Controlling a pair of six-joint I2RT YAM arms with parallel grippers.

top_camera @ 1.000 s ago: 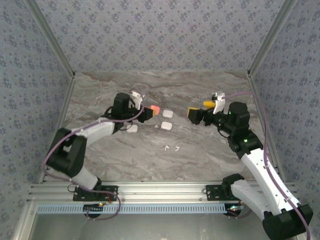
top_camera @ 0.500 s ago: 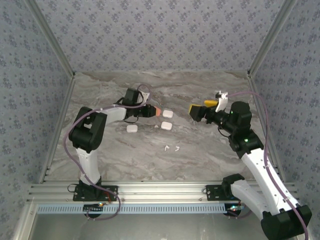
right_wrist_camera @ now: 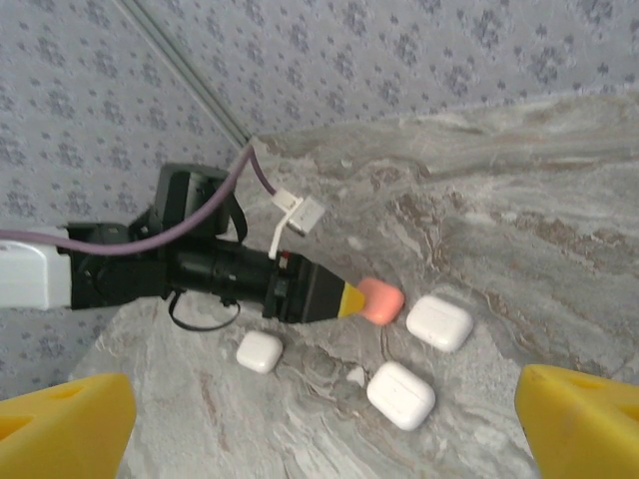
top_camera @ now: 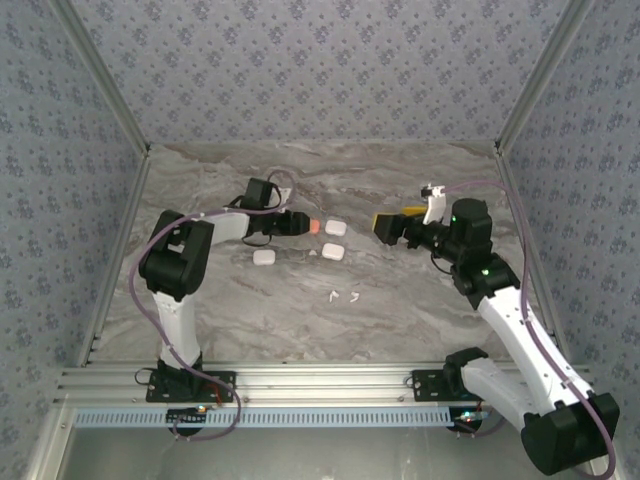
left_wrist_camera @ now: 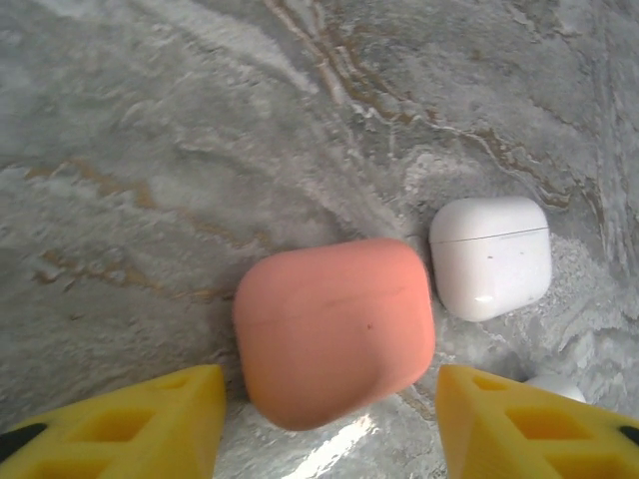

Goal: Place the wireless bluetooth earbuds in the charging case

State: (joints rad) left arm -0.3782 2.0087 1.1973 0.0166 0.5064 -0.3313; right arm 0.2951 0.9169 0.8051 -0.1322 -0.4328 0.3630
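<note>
An orange charging case lies shut on the marble table, with gaps on both sides between it and the yellow fingertips of my open left gripper. From above, the left gripper sits just left of the orange case. Two white earbuds lie loose nearer the arms' bases. Another small white earbud rests between the white cases. My right gripper hovers open to the right of the cases, holding nothing.
Three white cases, all shut, lie near the orange one: one right beside it, one below that, and a smaller one to the left. Patterned walls and metal posts enclose the table.
My left gripper was shut on the orange case and has come down to the table and opened, letting the case go. The left arm changed pose. The right gripper barely moved.
</note>
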